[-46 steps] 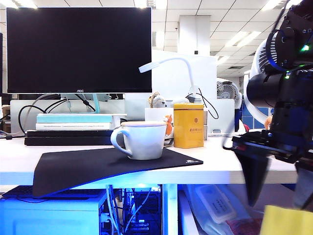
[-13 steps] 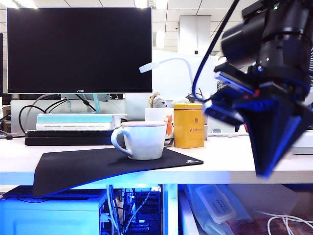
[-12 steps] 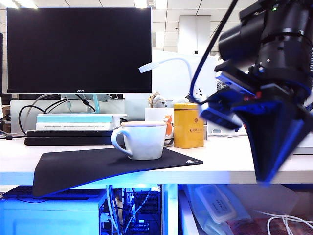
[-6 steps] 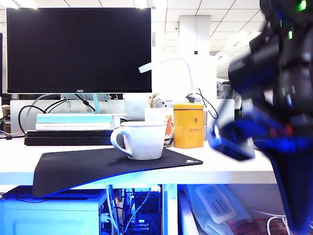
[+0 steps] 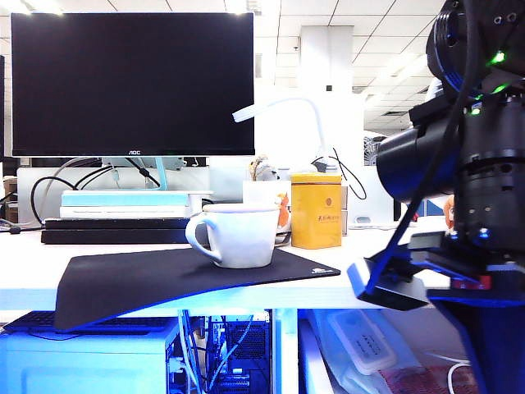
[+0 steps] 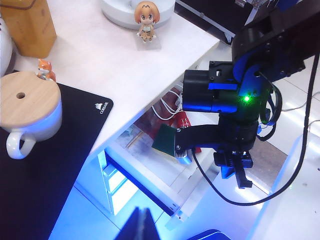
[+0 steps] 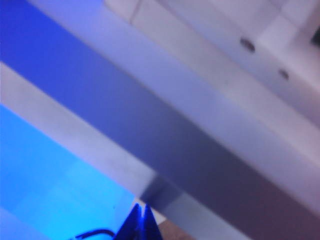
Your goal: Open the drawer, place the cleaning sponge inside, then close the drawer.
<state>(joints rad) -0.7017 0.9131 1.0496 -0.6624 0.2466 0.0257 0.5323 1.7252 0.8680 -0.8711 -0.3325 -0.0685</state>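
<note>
Reaching low: closed right pincer (image 7: 141,220) beside drawer (image 6: 150,182); left pincer (image 6: 142,225) closed.

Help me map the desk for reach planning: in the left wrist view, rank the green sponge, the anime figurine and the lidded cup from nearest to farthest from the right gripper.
Measured from the right gripper, shut, below the desk edge beside the open drawer:
1. Cleaning sponge, inside the drawer, just beside the arm.
2. Anime figurine, on the desk's far part.
3. Lidded cup, on the black mat, farthest across.
</note>
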